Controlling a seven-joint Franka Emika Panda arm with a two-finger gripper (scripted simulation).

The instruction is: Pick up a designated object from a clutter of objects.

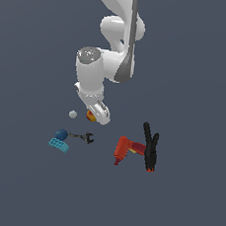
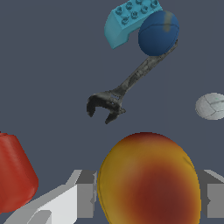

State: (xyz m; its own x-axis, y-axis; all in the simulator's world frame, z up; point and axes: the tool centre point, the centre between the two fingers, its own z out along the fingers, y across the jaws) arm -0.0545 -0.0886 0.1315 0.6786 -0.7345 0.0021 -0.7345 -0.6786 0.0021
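Observation:
The designated object (image 2: 148,183), an orange-red ball with yellow patches, fills the space between my gripper's (image 2: 148,194) two grey fingers (image 2: 85,192), which press against its two sides. In the exterior view the designated object (image 1: 91,115) peeks out beside the white gripper (image 1: 96,114), at about the same height as the grey ball (image 1: 73,114). The gripper is shut on it. The rest of the clutter of objects lies a short way off.
A dark wrench (image 1: 82,137) (image 2: 118,94), a blue ball (image 1: 61,134) (image 2: 158,33) and a cyan toy brick (image 1: 58,145) (image 2: 127,19) lie close together. The grey ball (image 2: 211,106) is nearby. A red power drill (image 1: 125,150) (image 2: 13,175) and a black clamp (image 1: 150,146) lie toward the exterior view's right.

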